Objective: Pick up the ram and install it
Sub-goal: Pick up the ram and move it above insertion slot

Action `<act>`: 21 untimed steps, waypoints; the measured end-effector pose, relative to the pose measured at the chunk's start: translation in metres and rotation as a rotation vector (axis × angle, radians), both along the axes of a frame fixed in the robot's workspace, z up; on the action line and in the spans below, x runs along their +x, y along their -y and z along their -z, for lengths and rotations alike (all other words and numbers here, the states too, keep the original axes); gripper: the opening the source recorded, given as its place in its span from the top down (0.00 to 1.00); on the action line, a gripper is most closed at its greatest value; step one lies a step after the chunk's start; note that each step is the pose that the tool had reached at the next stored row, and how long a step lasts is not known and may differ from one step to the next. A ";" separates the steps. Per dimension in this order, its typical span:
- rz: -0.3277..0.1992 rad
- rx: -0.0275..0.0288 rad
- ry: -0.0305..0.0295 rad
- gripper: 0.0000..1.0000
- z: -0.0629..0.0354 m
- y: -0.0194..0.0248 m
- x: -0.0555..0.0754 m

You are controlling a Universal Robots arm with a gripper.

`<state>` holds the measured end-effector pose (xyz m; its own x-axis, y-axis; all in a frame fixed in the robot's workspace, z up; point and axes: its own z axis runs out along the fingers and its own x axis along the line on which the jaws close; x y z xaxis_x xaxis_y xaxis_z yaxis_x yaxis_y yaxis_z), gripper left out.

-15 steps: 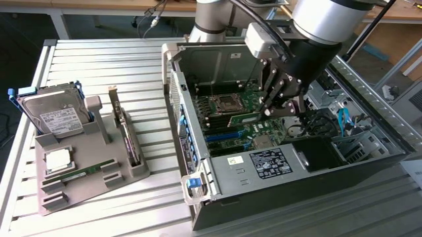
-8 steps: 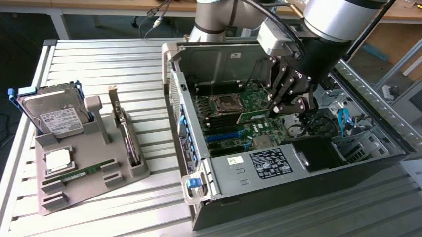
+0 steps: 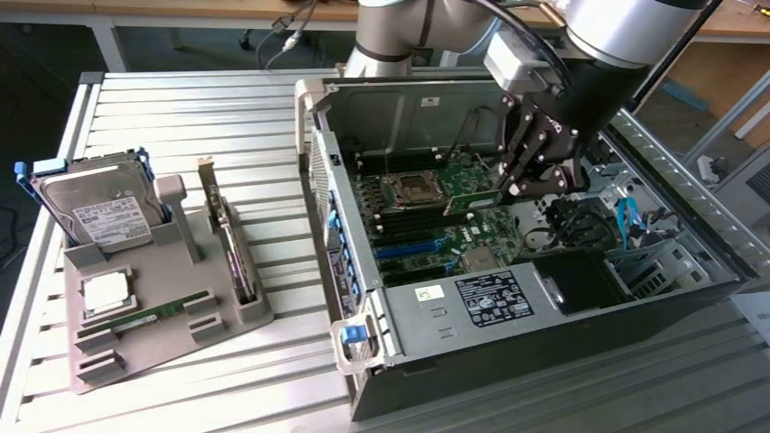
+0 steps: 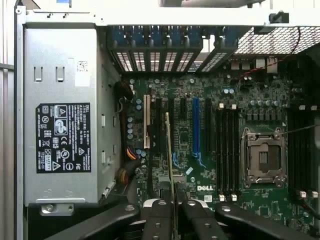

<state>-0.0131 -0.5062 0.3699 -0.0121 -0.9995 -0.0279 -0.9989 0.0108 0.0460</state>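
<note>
I see the gripper [image 3: 518,188] clamped on the ram [image 3: 473,200], held above the motherboard [image 4: 190,135] inside the case [image 3: 361,298]; if the stick goes down skewed off the memory slots [image 4: 227,150], it could jam or crack.

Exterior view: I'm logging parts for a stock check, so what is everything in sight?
case: one, black, open, on table.
motherboard: one, green, inside case.
power supply: one, grey, inside case.
tray: one, grey, exterior view's left of case.
hard drive: one, silver, upright in tray.
card: one, dark, upright in tray.
processor: one, silver, flat in tray.
green stick: one, lying in tray.
table: one, pale slats, under everything.
ram: one, green, held above motherboard.
hand: one, black, shut on ram.
arm: one, silver, over case.
</note>
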 end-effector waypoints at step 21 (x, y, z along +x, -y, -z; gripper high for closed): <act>0.000 0.0000 0.0000 0.86 0.0003 -0.0299 0.014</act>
